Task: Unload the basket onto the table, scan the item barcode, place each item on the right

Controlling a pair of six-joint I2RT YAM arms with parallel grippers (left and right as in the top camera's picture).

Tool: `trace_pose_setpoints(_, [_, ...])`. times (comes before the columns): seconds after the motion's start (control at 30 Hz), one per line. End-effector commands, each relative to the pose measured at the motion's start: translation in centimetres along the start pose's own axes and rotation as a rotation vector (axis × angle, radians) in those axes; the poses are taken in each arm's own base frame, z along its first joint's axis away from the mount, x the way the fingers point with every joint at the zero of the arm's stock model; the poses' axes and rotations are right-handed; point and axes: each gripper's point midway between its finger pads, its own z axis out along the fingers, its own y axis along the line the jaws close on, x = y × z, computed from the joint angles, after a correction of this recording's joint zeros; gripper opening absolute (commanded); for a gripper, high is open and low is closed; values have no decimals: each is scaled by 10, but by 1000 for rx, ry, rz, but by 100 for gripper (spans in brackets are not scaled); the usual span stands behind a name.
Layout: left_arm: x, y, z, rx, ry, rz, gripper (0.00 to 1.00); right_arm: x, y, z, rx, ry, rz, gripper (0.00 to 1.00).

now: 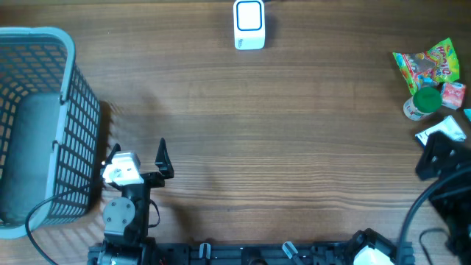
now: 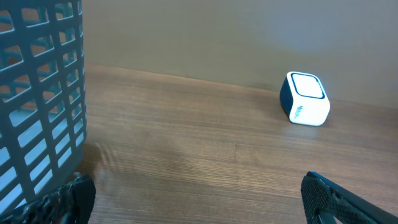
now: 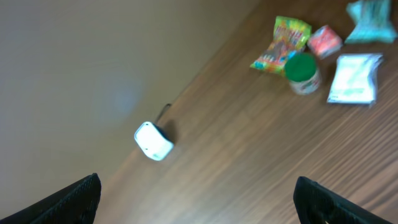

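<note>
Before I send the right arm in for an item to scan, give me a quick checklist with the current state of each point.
1. Right gripper open and empty: ok.
2. Left gripper open and empty: ok.
3. Scanner uncovered, nothing in front of it: ok.
4. Green-lidded jar free to grasp: not ok, candy bag and pink packet sit right beside it.
5. Any barcode facing up: cannot tell.
6. Left gripper clear of basket: cannot tell, one finger is close beside its wall.
</note>
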Motion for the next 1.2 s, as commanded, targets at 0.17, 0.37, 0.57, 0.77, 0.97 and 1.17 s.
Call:
trace_pose_setpoints(0.17, [1, 1, 0, -5, -5, -10, 100, 21, 43, -21, -344, -179, -674, 100])
trace_pose_setpoints(0.37, [1, 1, 0, -4, -5, -10, 100, 54, 58, -19, -709, -407, -817, 100])
trace_pose_setpoints(0.57, [1, 1, 0, -5, -5, -10, 100, 77, 33, 58, -807, -533, -582, 100])
trace_pose_setpoints(0.77, [1, 1, 0, -5, -5, -10, 100, 98, 15, 94, -794, -523, -518, 100])
trace_pose_setpoints(0.97, [1, 1, 0, -5, -5, -10, 100, 123, -9, 136, -690, -436, -458, 100])
trace_pose_setpoints(1.17, [1, 1, 0, -5, -5, -10, 100, 148, -38, 174, -592, -354, -404, 100])
